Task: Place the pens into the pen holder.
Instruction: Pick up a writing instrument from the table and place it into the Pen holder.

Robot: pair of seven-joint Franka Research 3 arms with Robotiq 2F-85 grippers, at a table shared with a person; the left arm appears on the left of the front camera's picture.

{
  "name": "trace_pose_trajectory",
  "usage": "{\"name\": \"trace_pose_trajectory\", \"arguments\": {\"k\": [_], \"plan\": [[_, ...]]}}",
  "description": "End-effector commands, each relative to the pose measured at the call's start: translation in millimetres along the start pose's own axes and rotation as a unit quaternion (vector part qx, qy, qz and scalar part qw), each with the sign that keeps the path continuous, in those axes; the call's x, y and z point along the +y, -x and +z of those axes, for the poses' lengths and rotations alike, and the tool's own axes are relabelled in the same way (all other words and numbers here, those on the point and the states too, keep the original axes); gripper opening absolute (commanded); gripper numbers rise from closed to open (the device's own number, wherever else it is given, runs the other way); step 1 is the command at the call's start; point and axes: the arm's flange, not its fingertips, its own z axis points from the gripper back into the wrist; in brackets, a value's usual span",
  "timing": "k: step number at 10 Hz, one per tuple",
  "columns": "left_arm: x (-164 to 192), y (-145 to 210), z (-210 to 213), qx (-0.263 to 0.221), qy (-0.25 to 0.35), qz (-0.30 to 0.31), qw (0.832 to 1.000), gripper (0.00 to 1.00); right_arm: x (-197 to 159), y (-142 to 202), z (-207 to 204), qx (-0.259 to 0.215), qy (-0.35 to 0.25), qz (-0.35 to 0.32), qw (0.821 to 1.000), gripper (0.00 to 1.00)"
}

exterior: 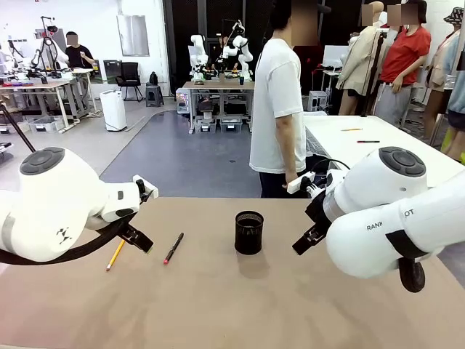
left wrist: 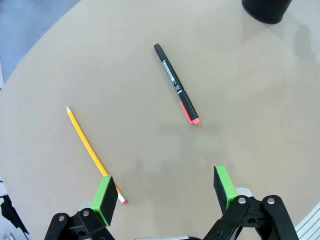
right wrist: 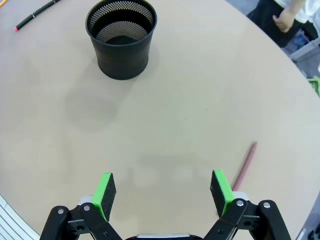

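While both arms hang over the tan surface, the left gripper [left wrist: 164, 189] stands wide open and empty above the yellow pencil [left wrist: 90, 145], the black pen [left wrist: 175, 84] lying just beyond. The right gripper [right wrist: 162, 192] gapes equally wide and empty, a reddish-brown pen [right wrist: 245, 164] beside one pad. The mesh pen holder [exterior: 248, 233] stands upright mid-surface, well apart from all three.

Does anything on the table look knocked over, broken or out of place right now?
Nothing looks damaged or spilled. The pen holder stands upright and looks empty. The yellow pencil, the black pen with a red end and the reddish-brown pen lie loose and apart on the table, not yet in the holder.
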Motion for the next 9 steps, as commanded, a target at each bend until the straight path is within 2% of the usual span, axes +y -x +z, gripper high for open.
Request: {"name": "trace_pose_trajectory", "arguments": {"k": [1,8,9], "plan": [[0.3,0.0,0.1,0.000,0.000,0.000,1.000,1.00,-0.1,-0.1,0.2,0.000,0.000,0.000,1.000,1.00],[-0.1,0.0,0.0,0.000,0.000,0.000,1.000,1.00,0.0,0.0,0.0,0.000,0.000,0.000,1.000,1.00],[-3.0,0.1,6.6,-0.009,0.011,-0.028,1.000,1.00,5.0,-0.4,1.0,0.001,-0.022,0.000,1.000,1.00]]}}
